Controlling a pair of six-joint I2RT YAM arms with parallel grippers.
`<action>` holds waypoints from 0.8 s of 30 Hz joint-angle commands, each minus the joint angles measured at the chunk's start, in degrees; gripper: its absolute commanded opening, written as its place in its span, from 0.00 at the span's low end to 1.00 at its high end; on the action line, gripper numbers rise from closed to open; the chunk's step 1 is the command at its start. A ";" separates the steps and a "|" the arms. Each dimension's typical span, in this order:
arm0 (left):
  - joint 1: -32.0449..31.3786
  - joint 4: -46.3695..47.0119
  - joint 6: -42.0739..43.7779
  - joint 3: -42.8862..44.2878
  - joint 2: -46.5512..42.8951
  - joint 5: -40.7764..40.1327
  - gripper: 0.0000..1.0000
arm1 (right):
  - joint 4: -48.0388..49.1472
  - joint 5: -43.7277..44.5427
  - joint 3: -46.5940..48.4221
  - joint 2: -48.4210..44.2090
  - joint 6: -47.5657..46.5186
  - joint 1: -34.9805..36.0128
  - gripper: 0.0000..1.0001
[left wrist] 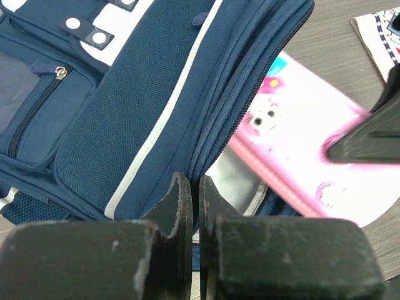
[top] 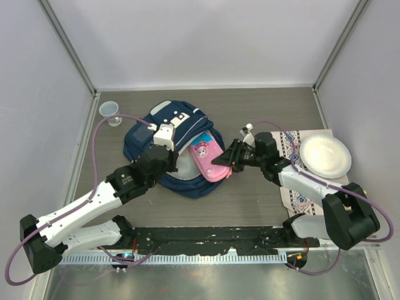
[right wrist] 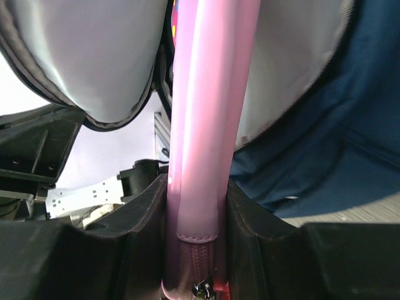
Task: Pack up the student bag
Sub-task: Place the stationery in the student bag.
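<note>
The student bag [top: 164, 125] lies in the middle of the table, navy with white stripe trim, its mouth facing the right arm. My left gripper [top: 177, 150] is shut on the zip edge of the bag's opening [left wrist: 206, 144] and holds it up; the pale grey lining [left wrist: 234, 181] shows underneath. My right gripper [top: 220, 162] is shut on one end of a pink pencil case [top: 208, 159] with a cartoon print. The case's far end sits in the bag's mouth, between the grey lining [right wrist: 94, 56] and the navy fabric [right wrist: 331, 125]. In the right wrist view the case [right wrist: 206, 112] runs straight up from the gripper [right wrist: 195, 184].
A clear plastic cup [top: 110, 110] stands at the back left beside the wall. A white paper plate [top: 325, 156] rests on a patterned cloth [top: 294, 194] at the right. Enclosure walls close in the back and both sides.
</note>
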 commanded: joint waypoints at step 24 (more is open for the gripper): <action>0.16 8.01 -3.41 1.00 -2.51 1.65 0.00 | 24.85 17.54 11.73 24.70 4.13 11.35 0.41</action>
